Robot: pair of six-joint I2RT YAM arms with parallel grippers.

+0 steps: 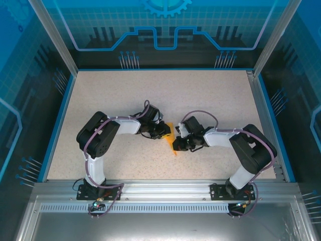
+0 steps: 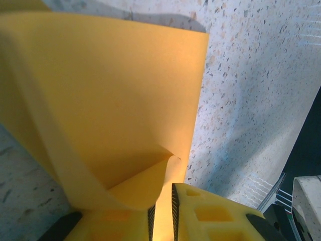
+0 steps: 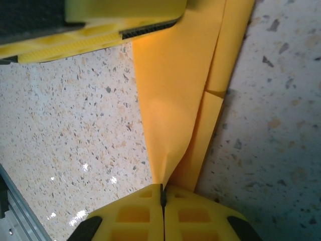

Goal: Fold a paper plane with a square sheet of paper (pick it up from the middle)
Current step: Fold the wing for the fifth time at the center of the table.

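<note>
At the middle of the table, the part-folded orange sheet of paper spans both arms, the left gripper part open around one edge and the right gripper pinched shut on the opposite tip.

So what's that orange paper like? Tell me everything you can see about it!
The paper is thin, plain and bright orange-yellow, with no marks. It is folded over into layers, with straight creases and one small bent corner, and it curves softly instead of lying flat. It sits mid-table between the two arms. The left pincer straddles one edge, part open, and the right pincer nips another, shut on it. Whether it touches the speckled table is hard to tell.
</note>
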